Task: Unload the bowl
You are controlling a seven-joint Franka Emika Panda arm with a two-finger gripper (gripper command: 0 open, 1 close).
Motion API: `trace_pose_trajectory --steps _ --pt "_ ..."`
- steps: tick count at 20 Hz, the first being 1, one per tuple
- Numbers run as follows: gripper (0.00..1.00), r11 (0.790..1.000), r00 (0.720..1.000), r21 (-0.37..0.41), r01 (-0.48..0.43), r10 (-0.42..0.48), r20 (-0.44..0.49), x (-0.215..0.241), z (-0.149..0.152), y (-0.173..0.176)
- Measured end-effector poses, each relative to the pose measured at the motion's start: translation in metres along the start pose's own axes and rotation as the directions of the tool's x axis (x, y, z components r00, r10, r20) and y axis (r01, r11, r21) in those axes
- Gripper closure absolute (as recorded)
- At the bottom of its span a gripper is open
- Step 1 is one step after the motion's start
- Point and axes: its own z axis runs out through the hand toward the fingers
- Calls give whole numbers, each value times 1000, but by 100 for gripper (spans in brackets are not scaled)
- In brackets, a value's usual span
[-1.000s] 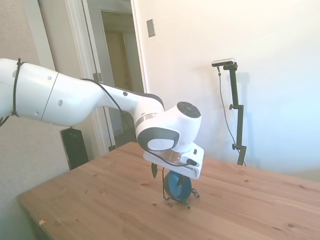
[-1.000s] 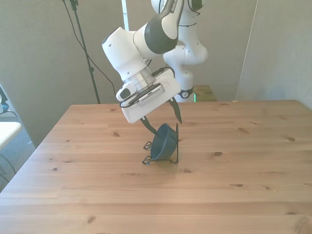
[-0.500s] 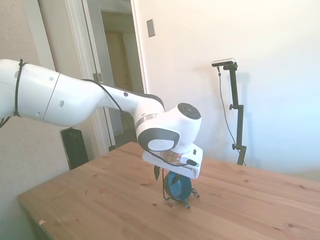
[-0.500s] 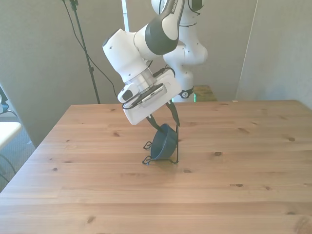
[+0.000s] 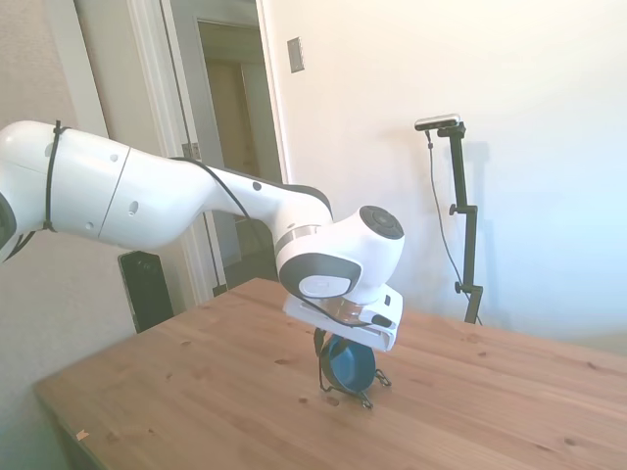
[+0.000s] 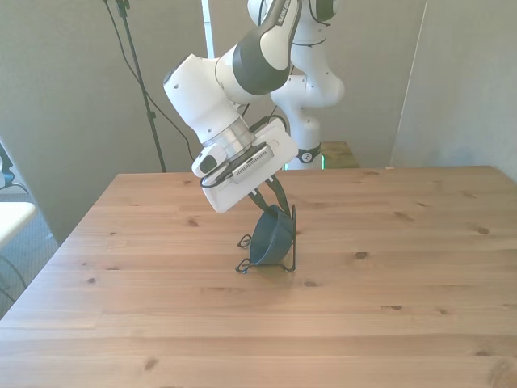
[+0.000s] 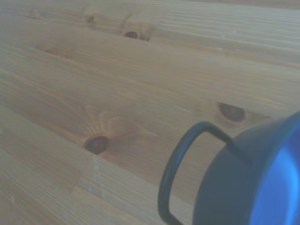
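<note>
**Inspector:** Report the scene, left to right, as your cameras show it.

**Operator:** In my side view the white arm [image 5: 176, 201] enters from the left, crosses above the wooden table [image 5: 196, 392] and bends down at the wrist. Under the wrist sits the gripper [image 5: 326, 345], directly above the bowl [image 5: 350, 364]. In the front view I read the same: arm high at the front view's left, gripper [image 6: 272, 199] angled down toward the bowl [image 6: 271, 234] near the table's middle.

**Inspector:** Location of the bowl?

**Operator:** It stands on edge in the thin black wire rack [image 6: 279, 260], tilted, its open side facing the front view's left. The rack rests on the table [image 6: 388, 323], roughly central across its width. The wrist view confirms the glossy blue bowl [image 7: 253, 183] with a loop of rack wire [image 7: 180, 164] beside it, over knotted boards.

**Inspector:** State of the hand?

**Operator:** I see two dark fingers [image 6: 276, 192] reaching down to the bowl's upper rim. They stand close together at the rim, but I cannot tell whether they are clamped on it or merely near it; the wrist housing hides part of them in the side view.

**Inspector:** Anything to the right of the bowl?

**Operator:** Bare boards only in both views.
</note>
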Motion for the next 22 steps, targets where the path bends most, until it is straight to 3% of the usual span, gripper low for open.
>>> trace_pose_trajectory --steps 6,11,16,22 --pt "100 1000 1000 23 14 -14 3 1 -3 0" --pt "100 992 999 117 37 -40 19 -2 -15 6" --pt "100 985 999 169 41 -46 24 -7 -36 13" --pt "100 977 997 201 75 -74 -11 -33 -81 8"
